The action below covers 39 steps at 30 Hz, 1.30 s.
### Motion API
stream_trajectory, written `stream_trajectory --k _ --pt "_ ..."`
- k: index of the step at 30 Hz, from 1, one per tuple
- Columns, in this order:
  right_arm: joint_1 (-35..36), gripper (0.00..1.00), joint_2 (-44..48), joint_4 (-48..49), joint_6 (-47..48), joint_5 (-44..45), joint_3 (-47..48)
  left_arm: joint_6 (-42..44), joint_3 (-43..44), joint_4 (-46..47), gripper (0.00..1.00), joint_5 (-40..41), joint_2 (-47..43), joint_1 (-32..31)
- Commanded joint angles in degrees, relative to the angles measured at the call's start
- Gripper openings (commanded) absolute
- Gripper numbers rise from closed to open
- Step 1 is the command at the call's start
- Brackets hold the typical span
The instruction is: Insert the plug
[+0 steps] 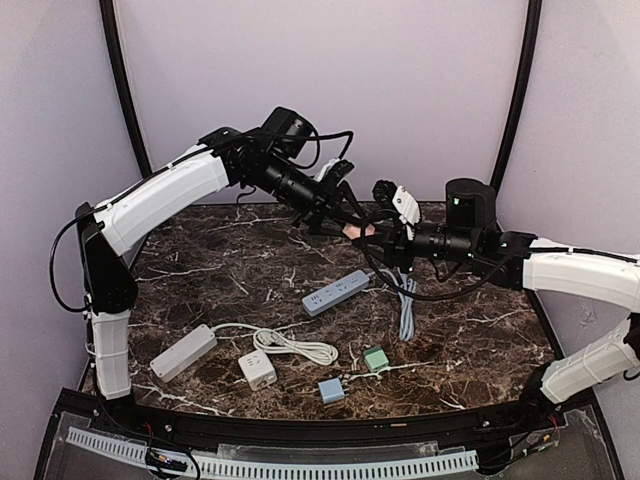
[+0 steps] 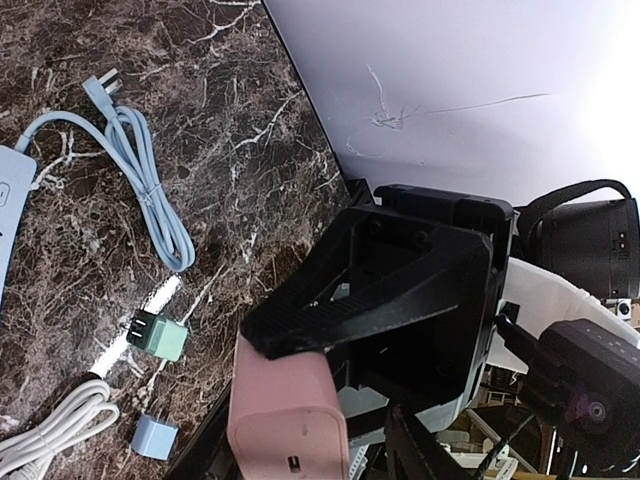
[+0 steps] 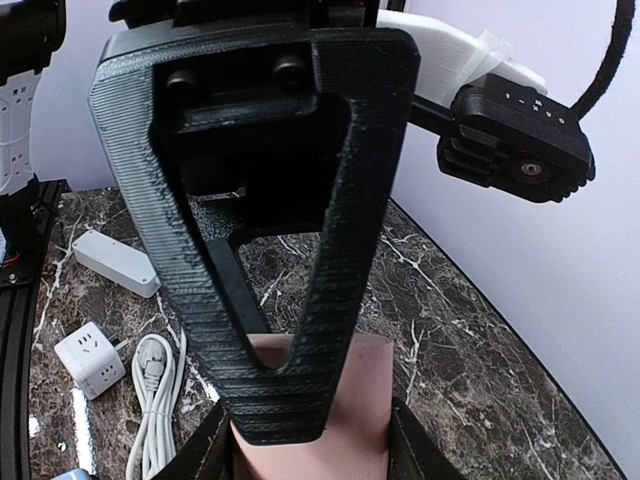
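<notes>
Left fingers (image 3: pixel 340 200): raised above the desk (image 1: pixel 480 350). One ribbed, black, triangular finger is laid across the front face of the pink plug (image 3: pixel 350 400). Whether a grip is made by them cannot be told.

Pink plug: a salmon-coloured block, matte and smooth-sided, with rounded corners. A small slot is seen on one face in the left wrist view. Its pins cannot be made out. It is held in the air where the two sets of fingers meet.

Right fingers (image 3: pixel 208 448): partly closed, one pressed to each flank of the plug, which is carried by them.

On the desk, below and nearer than the fingers, these are noted:
- a long white socket bar (image 1: pixel 183 352)
- a white cube socket (image 1: pixel 257 368)
- a coiled white cord (image 1: pixel 295 346)
- a blue-grey power strip (image 1: pixel 337 292), lying almost directly under the fingers
- a small blue adapter (image 1: pixel 331 390)
- a green adapter (image 1: pixel 375 358)
- a bundled pale-blue cable (image 1: pixel 407 318), under the right fingers
</notes>
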State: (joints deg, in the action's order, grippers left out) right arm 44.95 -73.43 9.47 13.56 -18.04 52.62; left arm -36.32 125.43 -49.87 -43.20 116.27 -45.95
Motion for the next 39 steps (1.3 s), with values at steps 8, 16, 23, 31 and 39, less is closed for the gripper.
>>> stream_trajectory --k 8,16,23,31,39 --pt "1.14 0.00 -0.23 1.99 2.71 0.83 0.76 -1.35 0.26 -0.89 0.40 -1.32 0.44 0.08" --pt "1.68 0.00 -0.05 2.04 3.34 0.85 0.29 -1.18 0.26 -1.43 0.09 -0.81 1.27 0.10" --pt "1.77 0.98 1.71 2.39 -0.24 2.67 -1.34 0.42 0.45 -3.85 0.01 1.68 1.29 0.21" --pt "1.72 0.99 9.73 1.58 -0.85 6.63 -8.68 2.75 1.43 -6.80 0.01 3.85 1.09 1.20" --pt "1.27 0.99 11.76 -7.94 -17.53 12.01 -6.72 7.40 2.16 -11.73 0.01 6.42 1.13 2.14"
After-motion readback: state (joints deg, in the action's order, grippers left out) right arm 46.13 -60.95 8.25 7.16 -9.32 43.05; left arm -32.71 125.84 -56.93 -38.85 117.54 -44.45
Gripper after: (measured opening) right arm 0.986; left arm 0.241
